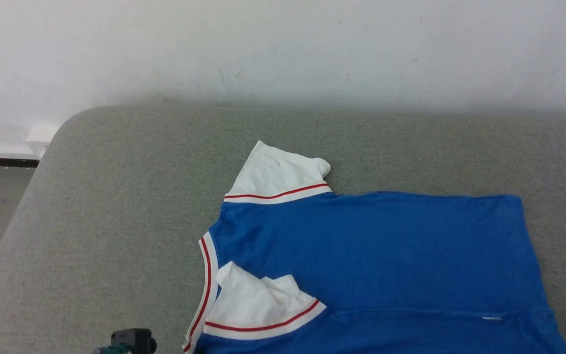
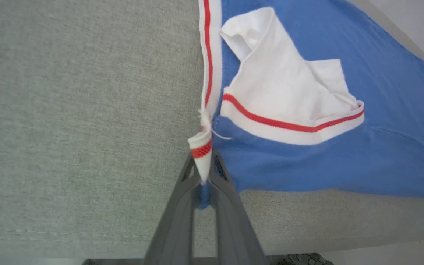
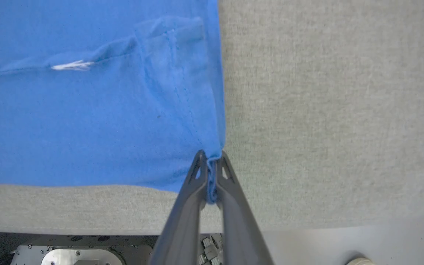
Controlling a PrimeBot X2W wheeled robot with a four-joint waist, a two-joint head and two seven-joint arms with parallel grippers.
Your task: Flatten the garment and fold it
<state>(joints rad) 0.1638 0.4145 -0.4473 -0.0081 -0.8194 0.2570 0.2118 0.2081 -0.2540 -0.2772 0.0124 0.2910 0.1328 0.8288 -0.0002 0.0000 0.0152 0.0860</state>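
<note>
Jersey (image 1: pixel 371 255) lies spread on the grey padded surface (image 1: pixel 116 221), its near edge close to the front edge. Its neck points to the robot's left and its hem to the right, so the long axis runs left to right across the surface.

On the left, the left tool (image 2: pixel 202 165) is clenched on the tip of the red-and-white collar band (image 2: pixel 201 147). That is a thin bite. A firm pull could draw the band out of the fingers, or stretch the neckline instead of moving the body.

Next comes the near sleeve (image 1: pixel 253 300), flopped back and crumpled on the blue cloth, while the far sleeve (image 1: pixel 275 172) sticks out toward the wall. If a fold is made now, the crumpled sleeve would likely be trapped inside as a lump.

On the right, the right tool (image 3: pixel 211 162) is clenched on the bunched hem corner (image 3: pixel 215 152). Uneven lifting between the two tools could skew the cloth. Dragging toward the robot could also slide it off the front edge.
</note>
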